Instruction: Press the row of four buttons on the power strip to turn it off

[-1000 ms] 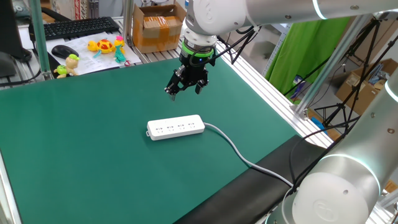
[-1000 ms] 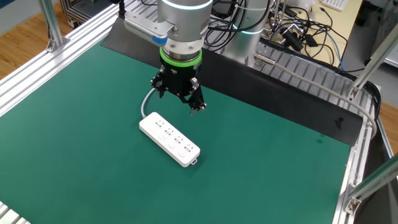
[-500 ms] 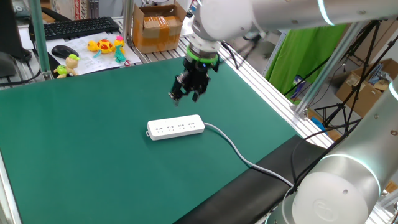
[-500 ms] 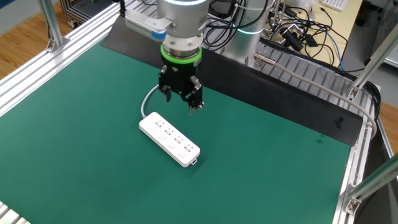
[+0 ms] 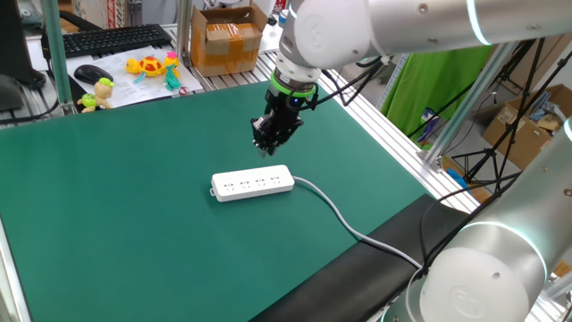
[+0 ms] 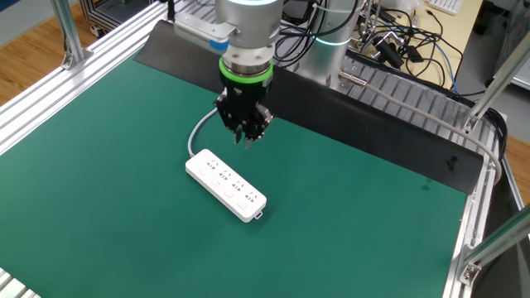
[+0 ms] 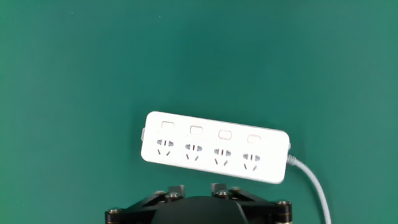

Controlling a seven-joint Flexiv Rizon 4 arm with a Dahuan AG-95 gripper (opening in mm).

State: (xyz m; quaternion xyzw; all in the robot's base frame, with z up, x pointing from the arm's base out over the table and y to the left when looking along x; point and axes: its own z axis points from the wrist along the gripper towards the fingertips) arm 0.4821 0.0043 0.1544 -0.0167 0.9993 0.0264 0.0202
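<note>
A long white rectangular plastic power strip [image 5: 253, 184] with rounded corners is seen lying flat near the middle of the green table mat [image 5: 107, 206], its pale grey cable [image 5: 340, 213] trailing off toward the table's edge. The black two-finger gripper [image 5: 271, 141] of the silver arm is held above the mat just beside the strip, pointed straight down, clear of the strip and of the mat. The fingers are partly closed, with a small gap between the tips, and nothing is gripped between them; a closed tip would be suited to pushing small switches.

In the hand view, the row of four small white buttons [image 7: 209, 131] is shown along the strip's far long edge, one above each group of dark socket holes [image 7: 205, 151]. No button is touched. Whether any switch is on or off cannot be told from the pictures, since no indicator light is visible.

The task is judged to be at its approach stage: the pincer is readied, but all four presses appear to be left, and the tip has yet to be brought over the first button and lowered.
</note>
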